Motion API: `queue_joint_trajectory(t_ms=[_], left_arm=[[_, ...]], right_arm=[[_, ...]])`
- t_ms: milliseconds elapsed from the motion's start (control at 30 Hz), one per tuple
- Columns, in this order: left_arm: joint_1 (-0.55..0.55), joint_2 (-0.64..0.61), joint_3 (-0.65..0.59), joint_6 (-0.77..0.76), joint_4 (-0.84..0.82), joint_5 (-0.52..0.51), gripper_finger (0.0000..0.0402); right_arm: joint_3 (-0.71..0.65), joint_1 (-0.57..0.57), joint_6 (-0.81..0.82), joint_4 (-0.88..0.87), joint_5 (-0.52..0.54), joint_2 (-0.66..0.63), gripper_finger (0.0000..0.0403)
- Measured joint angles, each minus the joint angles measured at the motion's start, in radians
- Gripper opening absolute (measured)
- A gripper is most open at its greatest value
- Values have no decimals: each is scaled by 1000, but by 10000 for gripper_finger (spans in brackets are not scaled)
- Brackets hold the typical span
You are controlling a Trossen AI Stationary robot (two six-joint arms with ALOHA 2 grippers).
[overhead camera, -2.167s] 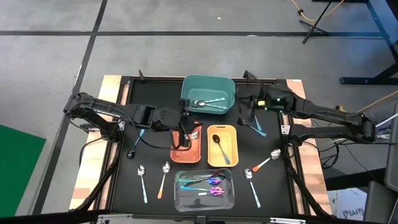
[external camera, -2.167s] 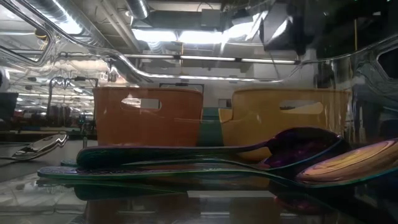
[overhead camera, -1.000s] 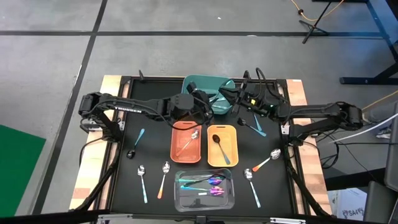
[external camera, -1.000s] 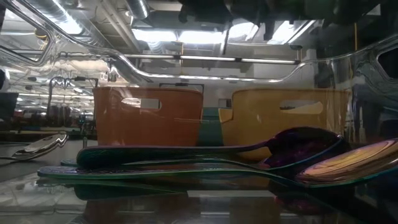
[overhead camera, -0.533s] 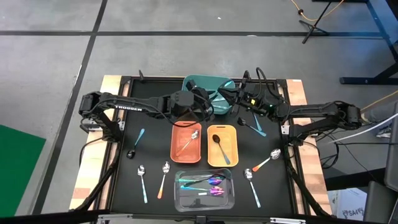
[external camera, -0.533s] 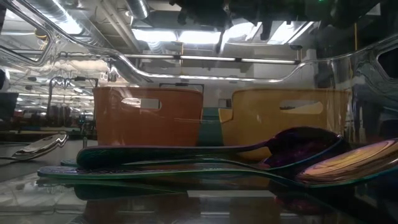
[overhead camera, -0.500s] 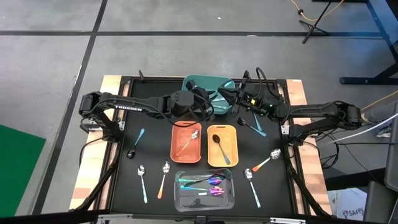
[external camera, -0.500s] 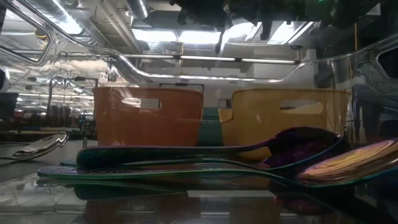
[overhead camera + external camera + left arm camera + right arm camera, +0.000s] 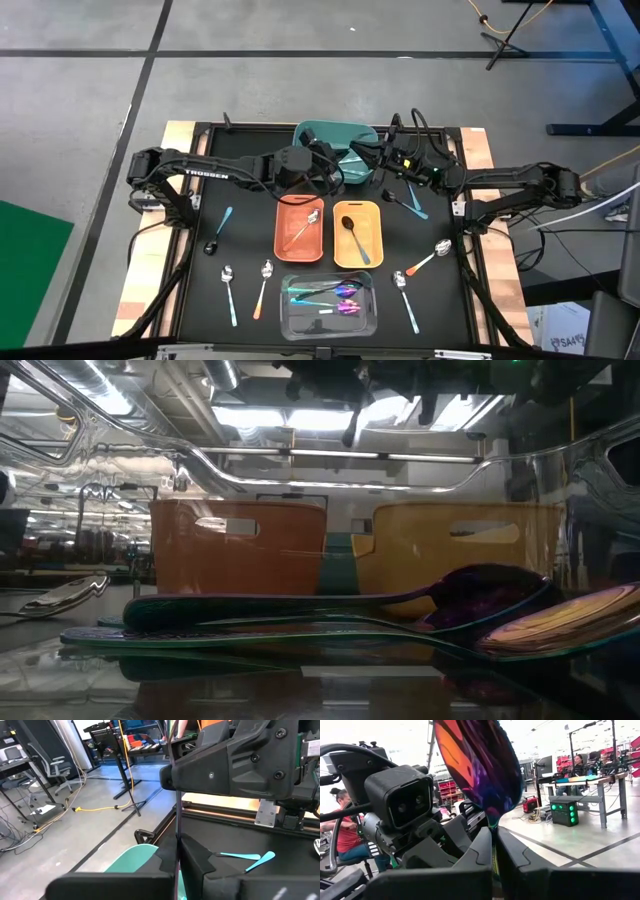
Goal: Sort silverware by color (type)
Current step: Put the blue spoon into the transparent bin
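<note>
The left claw (image 9: 335,163) has just clenched onto the thin handle of the iridescent purple-teal metal spoon (image 9: 475,767), which the right claw (image 9: 372,157) also grips, above the teal plastic bin (image 9: 345,135): likely a handover. Nearer the arms' bases, the orange bin (image 9: 299,231) holds one silver spoon and the yellow bin (image 9: 358,234) a black-headed one; the clear bin (image 9: 330,305), beyond them, holds iridescent pieces.

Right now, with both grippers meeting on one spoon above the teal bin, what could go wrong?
1. The right gripper and the left gripper are both shut on the same iridescent spoon. If either arm pulls away before one lets go, the spoon may twist or slip.
2. The spoon hangs over the teal bin, while the other iridescent pieces lie in the clear bin. A drop here would probably missort it.
</note>
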Motion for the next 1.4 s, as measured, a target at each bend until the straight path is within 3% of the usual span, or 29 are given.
queue_joint_trajectory(t_ms=[433, 733, 867, 1067, 1267, 1400], left_arm=[[0, 0, 0, 0, -1, 1, 1], [-5, 0, 0, -2, -10, -5, 0], [-9, 0, 0, -4, -35, -6, 0], [-29, 0, 0, -7, -72, -4, 0], [-63, -1, 0, -17, -85, 15, 0], [-90, -1, 0, -92, -130, 91, 0]], right_arm=[[0, -1, 0, -5, -19, -1, 3], [0, 0, -1, -49, -45, -2, 91], [0, 0, -1, -140, -80, -10, 117], [0, 0, -11, -357, -142, -67, 124], [0, 0, -133, -618, -101, -153, 124], [0, -1, -165, -763, -47, -193, 124]])
